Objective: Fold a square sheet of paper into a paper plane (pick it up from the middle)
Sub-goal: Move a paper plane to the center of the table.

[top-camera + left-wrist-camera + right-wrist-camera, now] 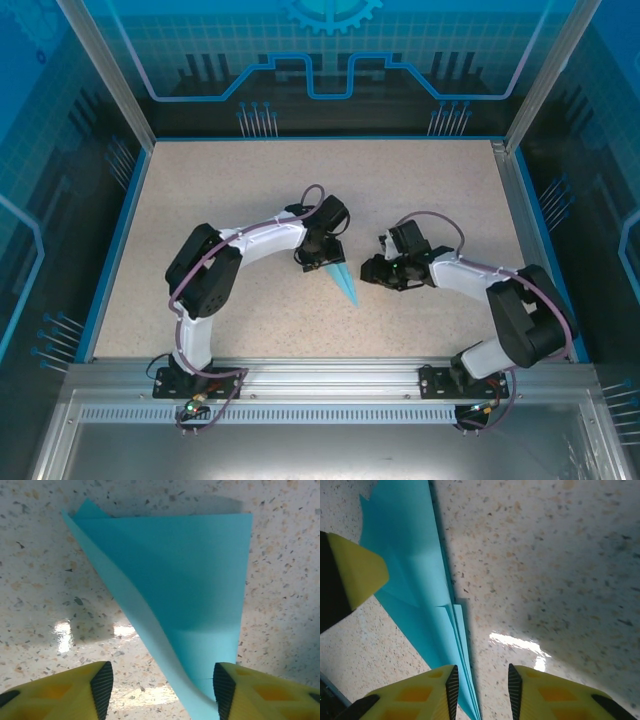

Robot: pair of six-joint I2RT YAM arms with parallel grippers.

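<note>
**Dart lies between two slack pairs of fingers**

At centre frame, the left fingers (102,687) stand apart, straddling the upper-left end of the light-blue paper plane (342,283). Its long axis slants toward lower right on the tabletop (230,180). The right fingers (514,685) gape around its layered crease, clamping nothing.

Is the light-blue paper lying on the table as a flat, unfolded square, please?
No, the paper plane is folded into a slim, pointed dart shape lying on the table.
</note>
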